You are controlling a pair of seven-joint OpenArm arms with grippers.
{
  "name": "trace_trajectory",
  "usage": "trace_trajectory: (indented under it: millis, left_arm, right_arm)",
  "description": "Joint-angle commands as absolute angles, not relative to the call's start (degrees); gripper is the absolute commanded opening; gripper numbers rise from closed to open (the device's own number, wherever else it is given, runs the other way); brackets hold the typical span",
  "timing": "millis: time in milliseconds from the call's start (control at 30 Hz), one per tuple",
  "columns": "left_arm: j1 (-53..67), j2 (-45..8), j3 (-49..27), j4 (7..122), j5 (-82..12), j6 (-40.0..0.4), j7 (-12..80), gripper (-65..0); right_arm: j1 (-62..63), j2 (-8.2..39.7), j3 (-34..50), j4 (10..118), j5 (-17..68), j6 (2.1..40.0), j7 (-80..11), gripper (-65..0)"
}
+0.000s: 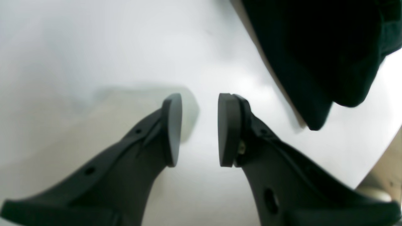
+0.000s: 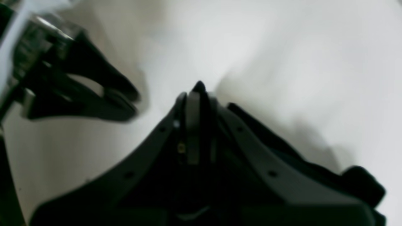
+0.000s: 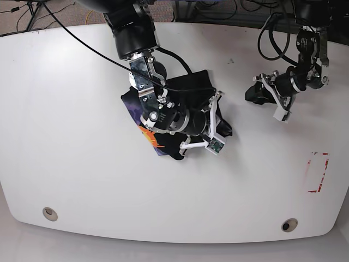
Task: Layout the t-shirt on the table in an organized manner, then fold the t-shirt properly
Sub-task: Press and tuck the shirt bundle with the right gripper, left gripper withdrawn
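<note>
I see the t-shirt (image 3: 163,98) bunched at desk (image 3: 65,109) centre, graphic partly showing: not laid out, 0 folds made. The right gripper (image 2: 198,91) has its jaws clamped on black cloth. The left gripper (image 1: 199,128) hovers just beside the shirt, jaws narrowly apart, empty. Spreading and folding remain.

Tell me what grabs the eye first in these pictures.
A crumpled black t-shirt with an orange and purple print lies bunched in the middle of the white table. The right gripper has its jaws shut on its cloth, while the left gripper hangs open beside it. A red tape rectangle marks the table's right side in the base view.
</note>
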State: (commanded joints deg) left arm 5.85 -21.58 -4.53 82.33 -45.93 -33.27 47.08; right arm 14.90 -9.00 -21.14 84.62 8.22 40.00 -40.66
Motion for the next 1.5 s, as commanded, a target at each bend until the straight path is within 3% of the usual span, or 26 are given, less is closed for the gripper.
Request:
trace_trajectory:
  millis: [67, 200, 300, 500, 633, 933, 1133, 1233, 1267, 1500]
  left_arm:
    - [5.8, -21.6, -4.0, 82.2, -45.3, -33.3, 47.0, -47.2]
    - [5.1, -21.1, -3.5, 82.2, -45.0, -33.3, 47.0, -47.2]
    - [4.8, -21.0, -2.9, 82.5, -45.0, -33.3, 47.0, -47.2]
    - [4.6, -21.0, -2.3, 85.0, -45.0, -33.3, 47.0, -47.2]
    - [3.7, -21.0, -2.2, 89.3, -45.0, -33.3, 47.3, -47.2]
    - [2.8, -21.1, -2.7, 90.5, -44.9, -33.3, 47.3, -47.2]
    - [2.9, -22.2, -3.5, 90.5, -44.9, -33.3, 47.3, -47.2]
    - [3.7, -22.6, -4.7, 90.5, -44.9, -33.3, 47.3, -47.2]
    - [4.3, -22.6, -5.5, 90.5, -44.9, -33.3, 47.3, -47.2]
    - [4.9, -22.8, -7.3, 90.5, -44.9, -33.4, 47.3, -47.2]
  right_arm:
    - [14.9, -9.0, -22.9, 83.0, 8.4, 40.0, -39.0, -44.2]
    - [14.6, -9.0, -24.0, 84.2, 8.4, 32.6, -36.4, -21.7]
    - [13.5, -9.0, -23.5, 87.9, 8.4, 29.8, -36.3, -14.3]
    - [11.2, -8.0, -16.5, 95.2, 8.4, 29.1, -36.4, -14.1]
    - [8.6, -3.9, -13.0, 99.8, 8.5, 29.1, -37.6, -14.1]
    - [5.8, -2.3, -18.2, 100.0, 8.4, 29.1, -39.6, -14.1]
    - [8.0, -2.4, -24.0, 94.1, 8.1, 28.9, -38.1, -14.1]
    - [9.7, -2.4, -25.7, 89.3, 8.1, 28.6, -34.7, -16.3]
    - [10.3, -2.4, -26.0, 87.0, 8.1, 28.6, -33.2, -19.8]
    - [15.6, -2.2, -25.8, 71.9, 8.2, 28.9, -25.4, -57.4]
